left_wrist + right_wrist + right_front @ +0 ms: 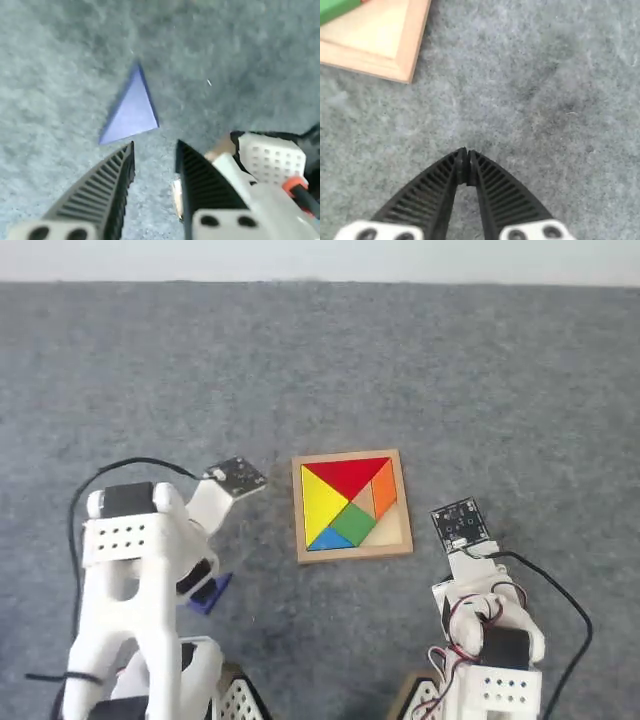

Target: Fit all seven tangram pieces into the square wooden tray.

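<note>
1. Just ahead of the left gripper (155,145), a blue-violet triangle (131,110) is seen lying flat on the grey carpet (240,60). It is close to the fingertips but apart from them, with one point turned away from the tool.
2. The left gripper's jaws are held a narrow gap apart, and nothing is gripped between them.
3. In the high view the same triangle (208,595) is partly covered by the left arm (130,570). It is placed well apart from the square wooden tray (355,553).
4. The tray's filling is laid out whole in the high view:
   - a red triangle (348,475) is set along the far edge;
   - a yellow triangle (320,502) is set beside it;
   - a green square (352,523) is set at the middle;
   - a blue triangle (330,538) is set at the near edge;
   - an orange piece (384,490) is set on the side toward the right arm (485,640);
   - bare wood is left in the corner nearest that arm.
5. In the right wrist view the right gripper (467,152) is seen closed tip to tip over the carpet, with nothing in it.
6. Ahead of that gripper, toward the left arm's side, one tray corner (415,40) is shown near but not touching. Its bare floor and an edge of the green square (335,9) are seen inside it.
</note>
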Action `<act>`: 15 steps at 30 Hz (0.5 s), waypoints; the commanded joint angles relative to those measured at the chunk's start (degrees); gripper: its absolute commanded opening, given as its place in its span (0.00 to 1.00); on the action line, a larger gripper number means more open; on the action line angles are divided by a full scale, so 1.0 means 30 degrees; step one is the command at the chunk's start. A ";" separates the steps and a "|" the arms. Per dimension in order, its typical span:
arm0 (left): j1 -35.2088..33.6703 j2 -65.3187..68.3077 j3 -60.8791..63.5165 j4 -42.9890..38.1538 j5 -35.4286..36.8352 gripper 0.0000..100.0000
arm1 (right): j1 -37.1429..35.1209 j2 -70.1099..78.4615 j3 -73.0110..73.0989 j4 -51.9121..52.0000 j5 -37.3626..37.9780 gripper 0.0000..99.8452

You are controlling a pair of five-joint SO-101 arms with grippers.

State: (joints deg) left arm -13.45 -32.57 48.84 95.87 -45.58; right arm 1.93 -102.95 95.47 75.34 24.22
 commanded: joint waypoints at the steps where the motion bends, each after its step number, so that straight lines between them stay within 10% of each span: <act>1: -0.0264 -0.0440 -0.0015 0.0293 -0.0381 0.19 | -0.0073 -0.0308 0.0322 0.0015 0.0147 0.01; 15: -0.0059 0.2784 0.1392 -0.3751 0.0264 0.20 | -0.0073 -0.0308 0.0322 0.0015 0.0147 0.01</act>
State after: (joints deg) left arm -14.07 -30.20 52.53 92.00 -46.11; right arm 1.93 -102.95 95.47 75.34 24.22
